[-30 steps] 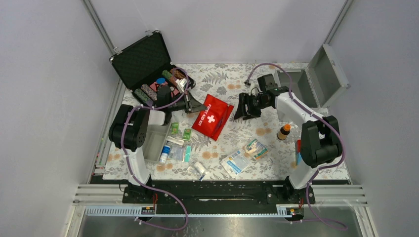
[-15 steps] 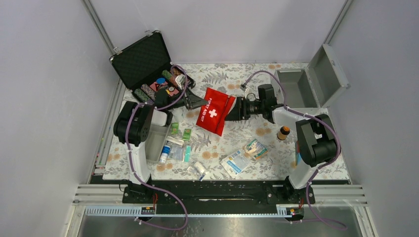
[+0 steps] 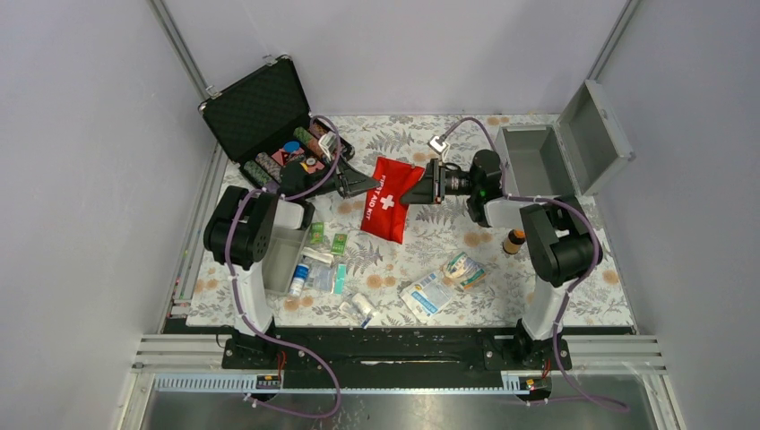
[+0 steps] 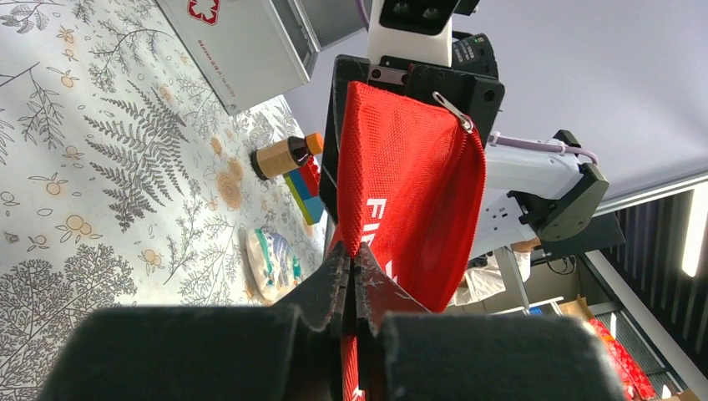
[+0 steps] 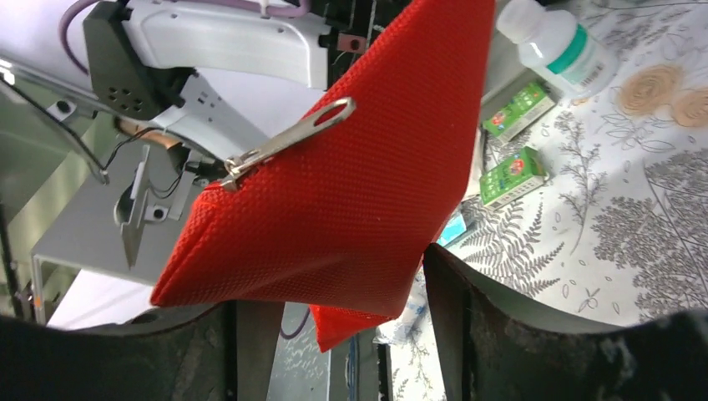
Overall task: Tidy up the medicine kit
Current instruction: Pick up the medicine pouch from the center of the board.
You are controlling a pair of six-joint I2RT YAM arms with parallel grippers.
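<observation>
**Left gripper**: clenched, both fingers pressed flat together on the left edge of the red woven-fabric first-aid pouch, white cross and lettering on its face. Same grip in the left wrist view: fabric pinched between the black finger pads, pouch standing on edge beyond them.

**Right gripper**: released, jaws spread wide, positioned at the opposite, right end of the pouch. In the right wrist view, pouch corner with the silver metal zip pull lying between and above the two black fingers. Contact of the pads with the fabric: not determinable.

**Pouch location:** mid-table, between the two grippers, raised at the pinched edge. Contact of the lower edge with the fern-and-flower printed table cover: not determinable.

**Silver-grey metal medicine kit box**: far right corner of the table, just right of the right arm's wrist, apart from the pouch. Hinged lid open, tilted back toward the right wall; interior facing up.

**Other items:**
- Black foam-lined case: far left corner, lid up, rows of coloured chips inside.
- Small brown bottle with orange cap: upright, near the right arm, in front of the kit.
- Pale rectangular bin: beside the left arm.
- Two small green cartons: just right of the bin, with a white bottle with teal label near them.
- Flat printed sachets: near the front edge, between the arms.
</observation>
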